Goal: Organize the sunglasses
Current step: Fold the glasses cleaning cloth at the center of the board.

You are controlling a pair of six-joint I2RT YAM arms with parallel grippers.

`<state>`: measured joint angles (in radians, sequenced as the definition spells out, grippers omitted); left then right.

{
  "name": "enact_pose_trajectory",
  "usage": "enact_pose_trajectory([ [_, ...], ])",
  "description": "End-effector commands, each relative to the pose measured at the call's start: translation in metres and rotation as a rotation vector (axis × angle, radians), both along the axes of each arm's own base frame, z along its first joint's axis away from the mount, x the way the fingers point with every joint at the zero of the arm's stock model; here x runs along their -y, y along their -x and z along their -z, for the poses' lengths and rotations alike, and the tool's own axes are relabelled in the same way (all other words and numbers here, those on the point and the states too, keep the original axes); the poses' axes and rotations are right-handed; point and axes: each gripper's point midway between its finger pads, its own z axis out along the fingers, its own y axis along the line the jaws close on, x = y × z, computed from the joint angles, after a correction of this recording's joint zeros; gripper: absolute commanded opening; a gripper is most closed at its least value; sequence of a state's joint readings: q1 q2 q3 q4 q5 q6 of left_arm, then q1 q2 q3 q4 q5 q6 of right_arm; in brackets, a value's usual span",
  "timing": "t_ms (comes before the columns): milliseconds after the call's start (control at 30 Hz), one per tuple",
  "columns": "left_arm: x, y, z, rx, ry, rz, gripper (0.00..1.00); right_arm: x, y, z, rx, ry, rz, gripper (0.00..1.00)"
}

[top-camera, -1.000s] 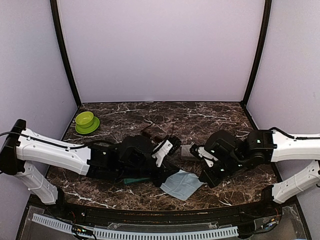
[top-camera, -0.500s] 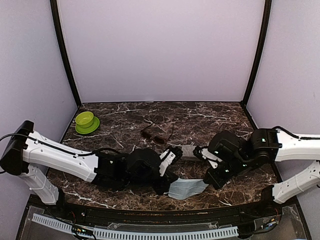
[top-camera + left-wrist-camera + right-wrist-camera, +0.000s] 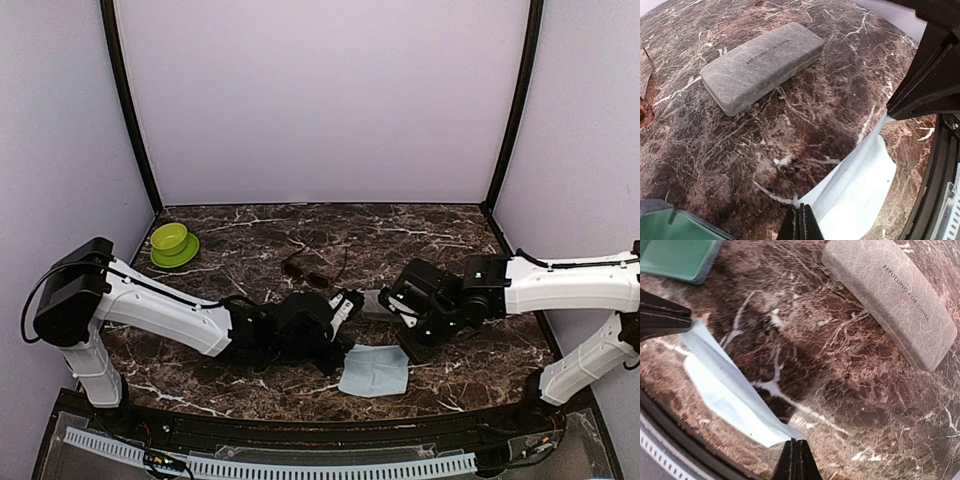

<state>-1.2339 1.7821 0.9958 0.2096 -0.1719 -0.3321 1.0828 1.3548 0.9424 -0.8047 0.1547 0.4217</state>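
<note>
One pair of sunglasses [image 3: 308, 272] with dark reddish-brown lenses lies on the marble table behind both grippers; its edge shows in the left wrist view [image 3: 646, 100]. A light-blue cloth [image 3: 375, 371] hangs stretched between the grippers near the front edge. My left gripper [image 3: 801, 222] is shut on the cloth [image 3: 855, 190] at one corner. My right gripper [image 3: 797, 460] is shut on the cloth [image 3: 725, 390] at the opposite corner. From above, the left gripper [image 3: 344, 349] and right gripper [image 3: 404, 349] stand a cloth's width apart.
A closed grey case [image 3: 375, 303] lies just behind the cloth, also seen as a case [image 3: 762, 65] and a case [image 3: 890, 300] from the wrists. A green-lined open case [image 3: 675, 257] sits under my left arm. A lime-green bowl [image 3: 172, 243] stands at the back left.
The cloth was held higher up a second ago; it is now pulled out flat between the two grippers. Both arms have moved lower.
</note>
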Motion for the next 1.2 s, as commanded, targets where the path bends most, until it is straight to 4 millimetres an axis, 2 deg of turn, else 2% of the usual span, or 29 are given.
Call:
enact_pose_trajectory([
  [0, 0.004, -0.020, -0.006, 0.044, 0.020, -0.002, 0.00, -0.004, -0.025, 0.004, 0.042, 0.019, 0.025, 0.00],
  [233, 0.008, -0.040, -0.001, 0.089, 0.017, -0.006, 0.00, -0.002, -0.052, 0.018, 0.059, 0.065, 0.081, 0.00],
  [467, 0.002, -0.053, 0.005, 0.106, -0.001, -0.027, 0.00, 0.000, -0.064, 0.030, 0.070, 0.119, 0.094, 0.00],
  [700, 0.007, -0.041, 0.010, 0.101, 0.004, 0.067, 0.00, -0.007, -0.057, 0.027, 0.057, 0.056, 0.063, 0.00],
  [1167, -0.005, -0.013, 0.019, 0.062, -0.003, 0.161, 0.00, -0.010, -0.018, 0.035, -0.007, -0.025, 0.020, 0.00],
])
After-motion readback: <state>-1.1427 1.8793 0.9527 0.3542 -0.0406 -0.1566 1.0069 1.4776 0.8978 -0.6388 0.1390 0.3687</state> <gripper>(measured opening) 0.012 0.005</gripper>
